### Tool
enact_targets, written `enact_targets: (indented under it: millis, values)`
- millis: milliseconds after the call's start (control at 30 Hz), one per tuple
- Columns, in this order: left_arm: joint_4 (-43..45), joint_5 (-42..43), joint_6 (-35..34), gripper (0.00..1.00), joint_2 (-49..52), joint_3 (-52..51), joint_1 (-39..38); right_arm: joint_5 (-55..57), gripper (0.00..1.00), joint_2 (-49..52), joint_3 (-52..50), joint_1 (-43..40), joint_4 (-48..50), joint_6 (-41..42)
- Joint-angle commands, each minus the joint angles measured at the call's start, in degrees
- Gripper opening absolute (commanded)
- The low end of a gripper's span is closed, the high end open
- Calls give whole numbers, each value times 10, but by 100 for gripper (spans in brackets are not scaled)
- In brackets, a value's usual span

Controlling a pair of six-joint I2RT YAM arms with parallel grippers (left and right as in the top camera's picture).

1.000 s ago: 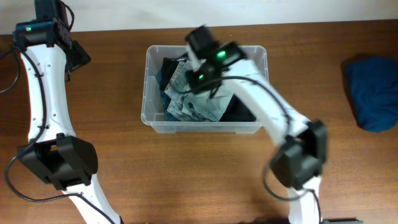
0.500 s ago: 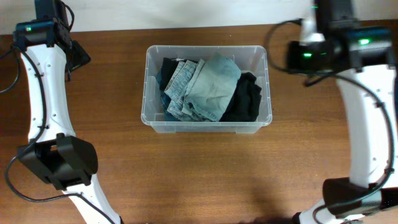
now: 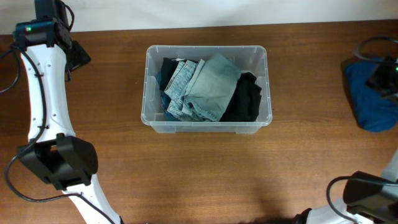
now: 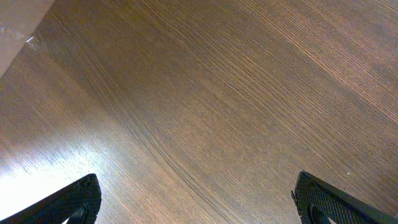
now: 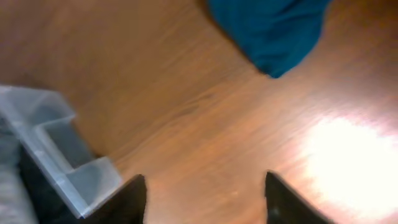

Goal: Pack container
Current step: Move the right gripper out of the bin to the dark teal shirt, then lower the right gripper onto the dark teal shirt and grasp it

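My right wrist camera is smeared with blur. The right gripper (image 5: 205,205) shows at the bottom edge as two dark fingers (image 5: 127,202), standing apart with only bare wooden table (image 5: 186,106) between them and nothing held. At the top of my view a blue cloth (image 5: 270,28) lies on the wood. In the lower left I see one corner of the clear container (image 5: 68,171), with a dark garment (image 5: 28,180) inside it. A bright patch of glare (image 5: 348,162) sits on the table at the right edge.
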Motion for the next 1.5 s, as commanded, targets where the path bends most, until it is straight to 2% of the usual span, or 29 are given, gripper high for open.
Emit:
enact_targets:
  millis: [0, 33, 100, 300, 833, 1200, 1467]
  values:
    - [0, -3, 0, 100, 2, 0, 1, 1, 66, 1, -13, -41, 8, 2]
    - [0, -3, 0, 99, 2, 0, 1, 2, 78, 3, -17, -55, 16, 2]
    - [0, -3, 0, 100, 2, 0, 1, 1, 87, 7, -25, -73, 28, 3]
    - [0, -3, 0, 99, 2, 0, 1, 6, 98, 46, -32, -114, 34, 28]
    - [0, -3, 0, 99, 2, 0, 1, 5, 99, 209, -32, -189, 110, 65]
    - [0, -3, 0, 99, 2, 0, 1, 5, 99, 300, -32, -192, 220, 78]
    - [0, -3, 0, 99, 2, 0, 1, -22, 99, 329, -34, -191, 285, 131]
